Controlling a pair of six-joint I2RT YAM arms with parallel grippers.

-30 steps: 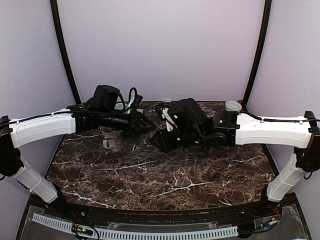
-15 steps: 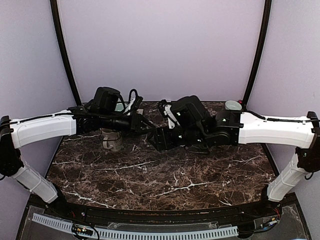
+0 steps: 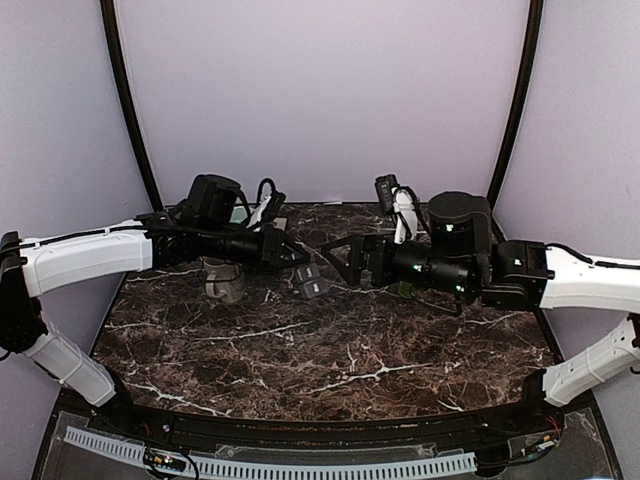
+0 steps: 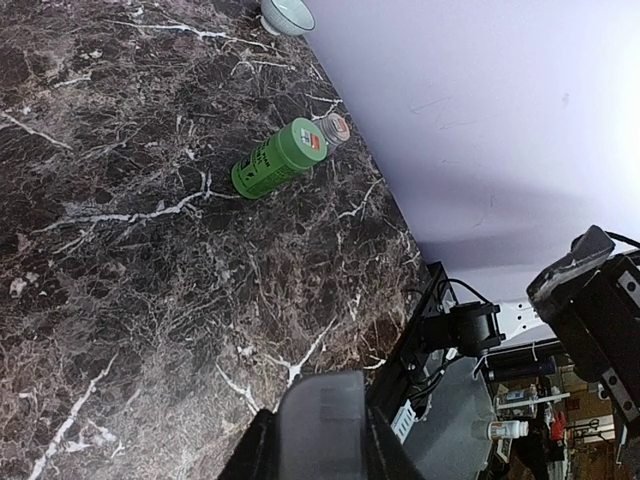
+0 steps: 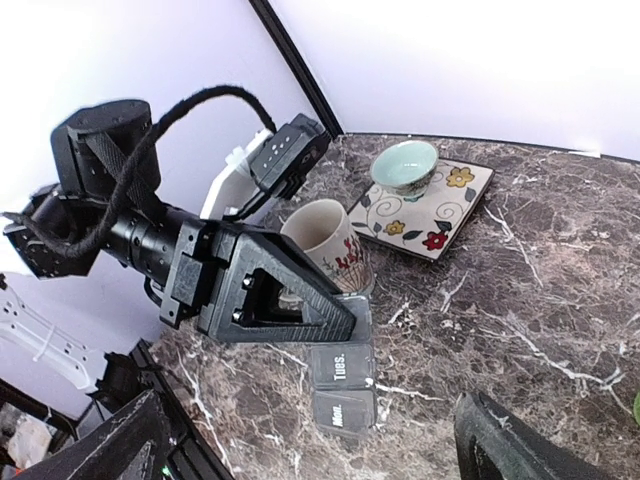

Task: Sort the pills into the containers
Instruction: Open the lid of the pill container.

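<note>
**benchlurker:** ok so what's each claw doing right now? And where's the pill box?

**me:** My left gripper (image 5: pixel 342 308) is clamped on one end of the container strip (image 5: pixel 343 385). That's the little dark grey thing with joined square compartments. From my right wrist cam I can read "TUES." and "MON." on the two lids sticking out past the fingertips. In the overhead view it sits out over the middle back of the marble table (image 3: pixel 300 360), just right of the white mug (image 5: pixel 330 245). Can't tell if it's touching the tabletop or held just above it.

**benchlurker:** and the right one?

**me:** My right gripper (image 3: pixel 345 263) is spread wide with nothing in it. It points at the strip from the other side, near it but not touching.

**benchlurker:** other stuff around?

**me:** A pale teal bowl (image 5: pixel 405 163) sits on a square flowered plate (image 5: pixel 455 195) behind the mug. My left wrist cam picks up a green bottle (image 4: pixel 278 162) standing upright near the wall. As for the pills, can't make any out, the lids look shut.
</note>
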